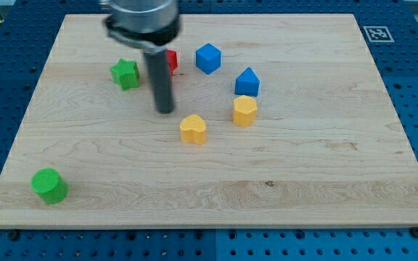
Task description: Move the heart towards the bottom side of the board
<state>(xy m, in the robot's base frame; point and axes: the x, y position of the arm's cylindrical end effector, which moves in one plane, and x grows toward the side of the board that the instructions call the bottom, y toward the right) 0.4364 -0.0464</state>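
Our tip [165, 111]: on the desk [325, 181], up-left of the yellow heart [193, 129], apart.
Hand: we carry none, only a rod.
Yellow hexagon block [244, 111]: right of the heart.

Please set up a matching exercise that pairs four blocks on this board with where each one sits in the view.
Things:
1. green cylinder
2. green star
3. yellow heart
4. blue cube

Places:
A. right of my tip, slightly lower
B. near the view's bottom-left corner
C. towards the view's top, right of the rod
D. left of the rod

Pairs: 1-B, 2-D, 3-A, 4-C
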